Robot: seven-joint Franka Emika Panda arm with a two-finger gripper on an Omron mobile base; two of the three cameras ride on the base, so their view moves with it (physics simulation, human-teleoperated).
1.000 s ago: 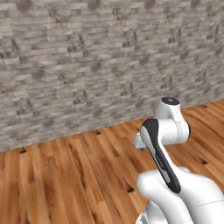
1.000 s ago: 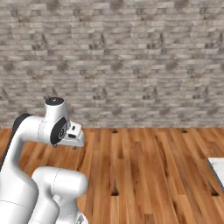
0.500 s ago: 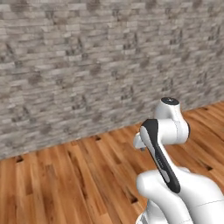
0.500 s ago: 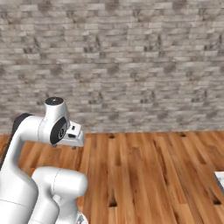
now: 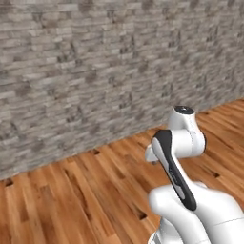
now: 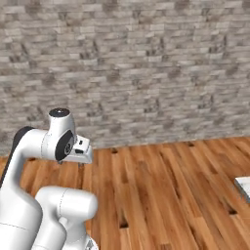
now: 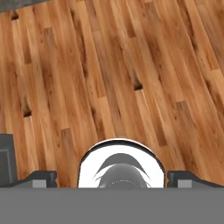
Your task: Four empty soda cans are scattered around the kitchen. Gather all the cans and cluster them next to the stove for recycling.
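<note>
The soda cans and the stove are out of view. My gripper hangs folded in over the wood floor, pointing down. Its two dark fingertips stand far apart at the bottom of the hand view, open, with no object between them. In the right base view the white hand juts out from the arm's top joint. In the left base view the folded arm hides most of the hand.
A grey brick-pattern wall runs across the back, meeting the wood floor. A pale flat corner pokes in at the right edge of the right base view. A dark grey block sits at the hand view's left edge.
The whole picture has shifted, so the base has moved; the brick wall now takes up more of the left base view. The arm keeps its folded pose and the gripper stays open.
</note>
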